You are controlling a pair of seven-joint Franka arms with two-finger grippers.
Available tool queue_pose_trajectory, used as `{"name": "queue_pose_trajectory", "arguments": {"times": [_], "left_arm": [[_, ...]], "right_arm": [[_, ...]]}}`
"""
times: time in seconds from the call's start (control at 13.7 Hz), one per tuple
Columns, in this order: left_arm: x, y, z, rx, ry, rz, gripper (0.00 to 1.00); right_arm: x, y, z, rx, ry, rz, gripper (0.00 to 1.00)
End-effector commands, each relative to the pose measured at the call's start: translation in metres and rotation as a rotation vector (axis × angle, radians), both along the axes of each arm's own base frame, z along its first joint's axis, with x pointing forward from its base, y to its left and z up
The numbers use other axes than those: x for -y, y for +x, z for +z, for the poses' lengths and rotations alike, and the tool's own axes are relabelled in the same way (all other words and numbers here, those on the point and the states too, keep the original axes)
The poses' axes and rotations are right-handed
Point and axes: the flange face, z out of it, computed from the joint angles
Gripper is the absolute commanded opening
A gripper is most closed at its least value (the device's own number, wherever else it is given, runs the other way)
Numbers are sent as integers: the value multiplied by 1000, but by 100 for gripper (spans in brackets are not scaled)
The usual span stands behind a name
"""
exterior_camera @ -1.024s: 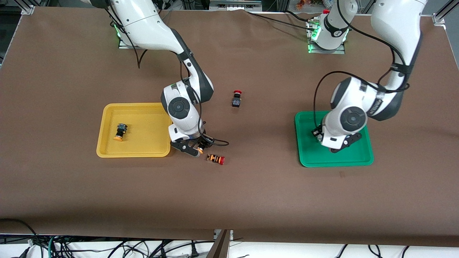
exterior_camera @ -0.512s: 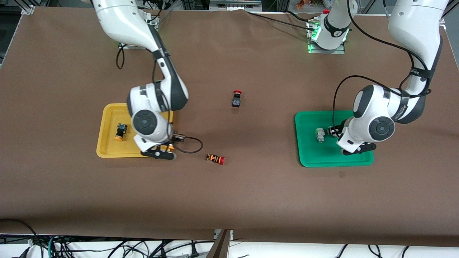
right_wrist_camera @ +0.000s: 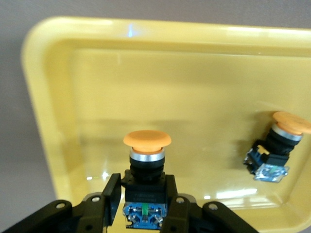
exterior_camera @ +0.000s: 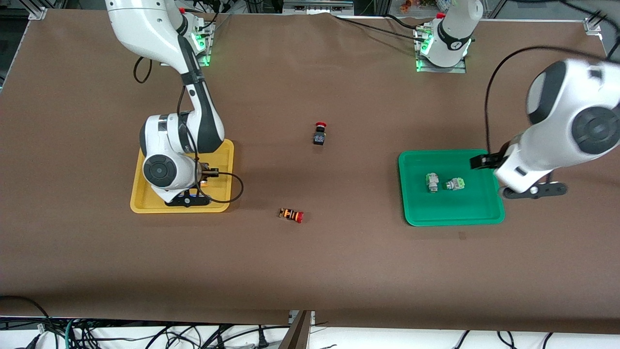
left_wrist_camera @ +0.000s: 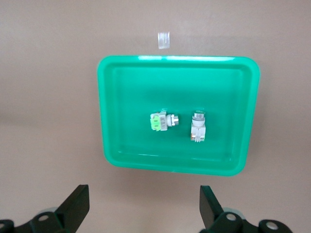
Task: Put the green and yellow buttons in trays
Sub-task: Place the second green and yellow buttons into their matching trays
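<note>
Now right fingers (right_wrist_camera: 144, 196) around yellow button (right_wrist_camera: 146, 167).

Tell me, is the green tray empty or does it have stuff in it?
Not empty. The green tray has two green buttons lying side by side in it, and the open left end effector is above it.

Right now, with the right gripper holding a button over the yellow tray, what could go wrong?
The right gripper grips the yellow button only by its base, so it may tip or roll on release. Another yellow button already lies in the yellow tray; the dropped one could knock it. The left gripper is open high above the green tray, posing little risk.
</note>
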Motion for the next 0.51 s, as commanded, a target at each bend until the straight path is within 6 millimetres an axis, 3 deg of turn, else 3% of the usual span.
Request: {"name": "queue_pose_trajectory", "arguments": {"times": [0.0, 0.07, 0.22, 0.37, 0.44], "left_arm": [[-27, 1, 52, 29, -46, -121, 100], [-29, -11, 70, 50, -82, -167, 100], [-51, -42, 86, 105, -109, -144, 100], [-51, -76, 82, 207, -87, -133, 100], [-48, -87, 84, 214, -82, -110, 100]], "right_arm": [[7, -3, 14, 21, 29, 17, 100], [7, 5, 26, 43, 36, 20, 100], [19, 26, 65, 83, 44, 36, 100], [39, 43, 120, 68, 50, 66, 100], [40, 52, 162, 81, 53, 77, 100]]}}
